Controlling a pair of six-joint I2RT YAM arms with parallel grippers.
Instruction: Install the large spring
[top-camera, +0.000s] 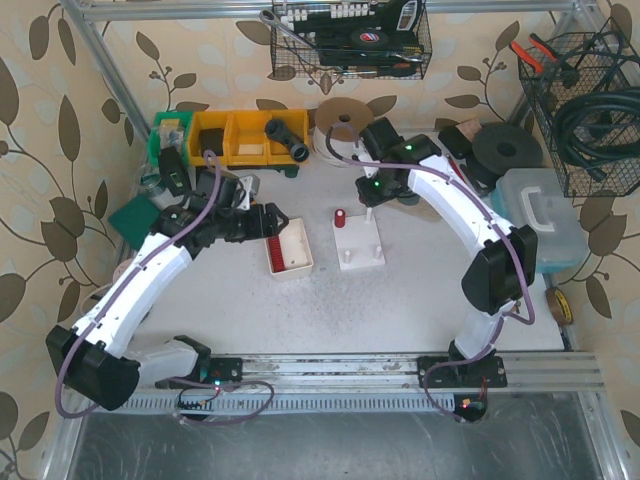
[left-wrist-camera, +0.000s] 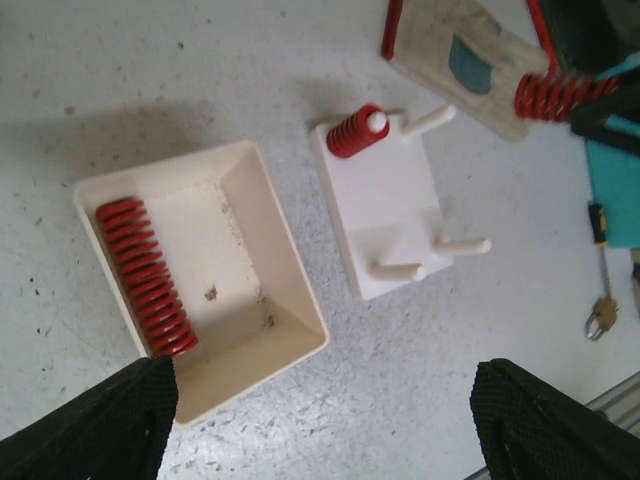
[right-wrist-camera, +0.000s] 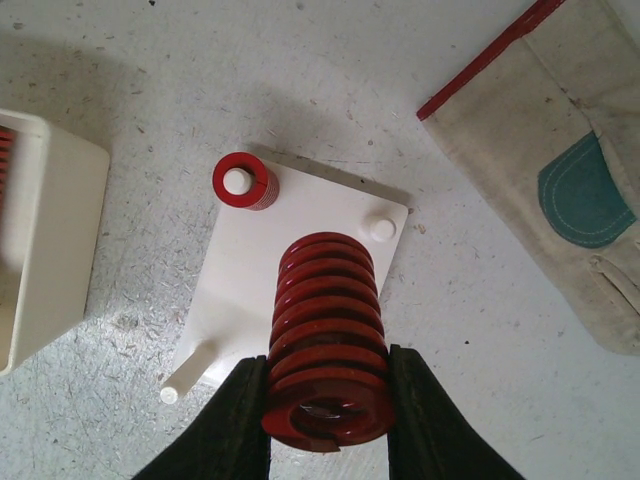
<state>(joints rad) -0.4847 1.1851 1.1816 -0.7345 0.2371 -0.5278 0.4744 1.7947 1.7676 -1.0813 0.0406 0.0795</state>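
My right gripper (right-wrist-camera: 328, 420) is shut on the large spring (right-wrist-camera: 325, 330), a thick red coil held upright over the white peg plate (right-wrist-camera: 300, 260). A bare short peg (right-wrist-camera: 382, 228) stands just beyond the coil. A small red spring (right-wrist-camera: 245, 181) sits on the corner peg. From the left wrist view the held spring (left-wrist-camera: 555, 95) hangs above and behind the plate (left-wrist-camera: 390, 200). My left gripper (left-wrist-camera: 325, 430) is open and holds nothing, hovering over the table near the cream tray (left-wrist-camera: 290, 290). A long thin red spring (left-wrist-camera: 145, 275) lies in that tray.
A beige pouch (right-wrist-camera: 560, 150) with red trim lies right of the plate. Yellow bins (top-camera: 240, 135), tape rolls (top-camera: 505, 150) and a clear plastic box (top-camera: 535, 215) line the back and right. Keys (left-wrist-camera: 600, 315) lie near the front rail.
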